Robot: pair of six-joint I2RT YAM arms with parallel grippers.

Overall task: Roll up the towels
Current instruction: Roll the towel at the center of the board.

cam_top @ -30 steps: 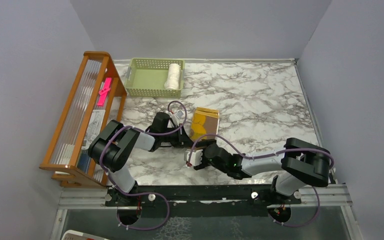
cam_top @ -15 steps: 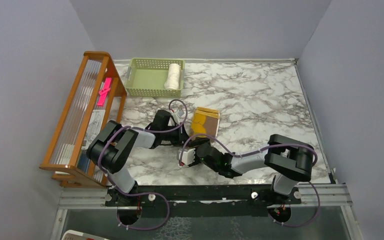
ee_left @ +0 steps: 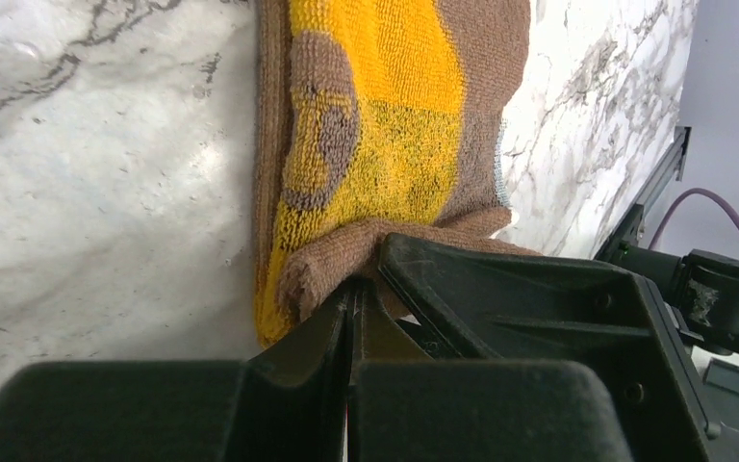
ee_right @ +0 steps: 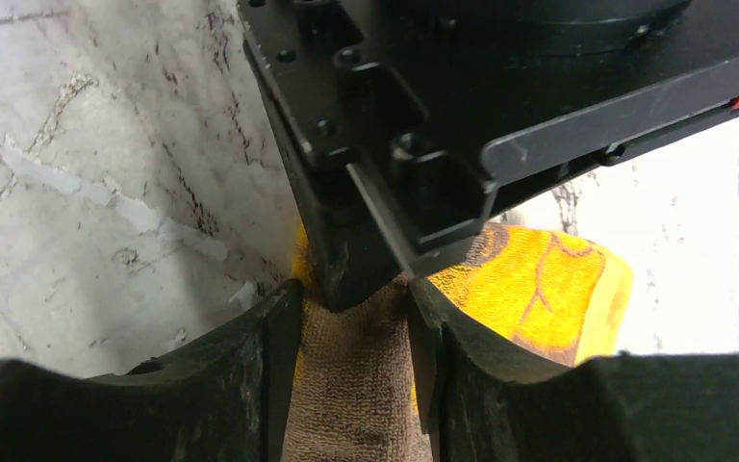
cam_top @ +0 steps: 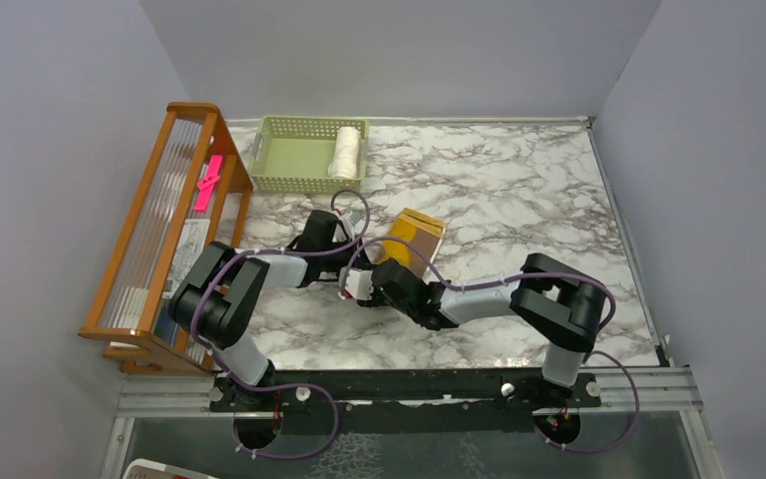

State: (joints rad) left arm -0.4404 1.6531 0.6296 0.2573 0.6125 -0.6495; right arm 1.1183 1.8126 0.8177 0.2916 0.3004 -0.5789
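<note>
The mustard-yellow towel (cam_top: 414,235) with brown markings lies mid-table, its near-left edge folded up into a brown fold (ee_left: 322,265). My left gripper (cam_top: 364,257) is shut, with that fold pinched at its tips (ee_left: 354,284). My right gripper (cam_top: 381,269) meets it from the near side. Its two fingers (ee_right: 279,366) press both sides of the same brown fold (ee_right: 356,385), just below the left gripper's black body (ee_right: 394,144). Yellow cloth (ee_right: 539,279) shows beyond. The cream-white towel (cam_top: 346,150) is a roll in the basket.
A pale green basket (cam_top: 289,160) stands at the back left of the marble table (cam_top: 519,190). A wooden rack (cam_top: 160,230) with a pink item (cam_top: 207,182) lines the left edge. Grey walls close in the left, back and right sides.
My right arm has swung left and away from the front edge to the towel's near corner, its jaws narrowing round the fold. The towel has tilted slightly. The left gripper stayed shut.
</note>
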